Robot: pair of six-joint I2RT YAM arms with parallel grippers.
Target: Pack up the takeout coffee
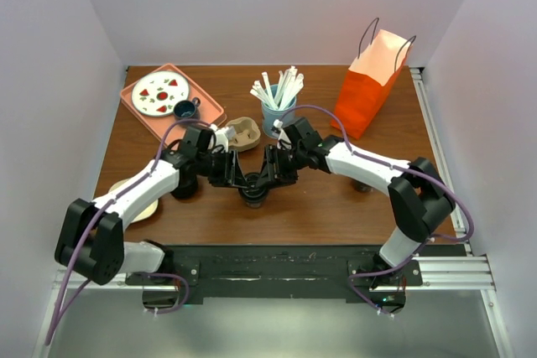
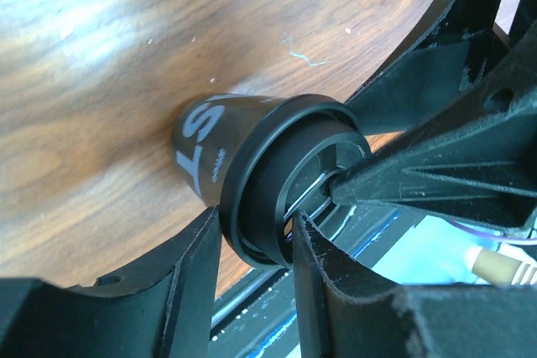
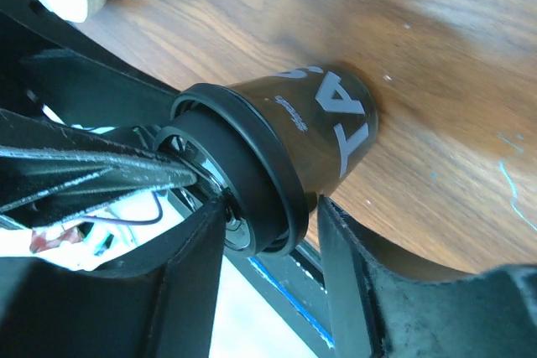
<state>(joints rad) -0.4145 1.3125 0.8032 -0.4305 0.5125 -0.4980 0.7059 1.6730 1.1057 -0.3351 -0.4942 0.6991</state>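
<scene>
A black takeout coffee cup (image 1: 253,197) with white lettering stands near the table's front edge, a black lid (image 2: 268,173) on it. Both arms meet over it. In the left wrist view my left gripper (image 2: 256,232) pinches the lid's edge, one finger under the rim, the other against the lid's top. In the right wrist view the cup (image 3: 327,115) lies between the fingers of my right gripper (image 3: 270,207). Its jaws stand open: one finger touches the lid's top (image 3: 243,157), the other stands clear of the rim. An orange paper bag (image 1: 373,81) stands open at the back right.
A cardboard cup carrier (image 1: 243,133) and a blue cup of wrapped straws (image 1: 277,106) stand just behind the grippers. A pink tray (image 1: 138,111) with a plate and a small dark cup sits at the back left. A tan disc (image 1: 138,207) lies under the left arm.
</scene>
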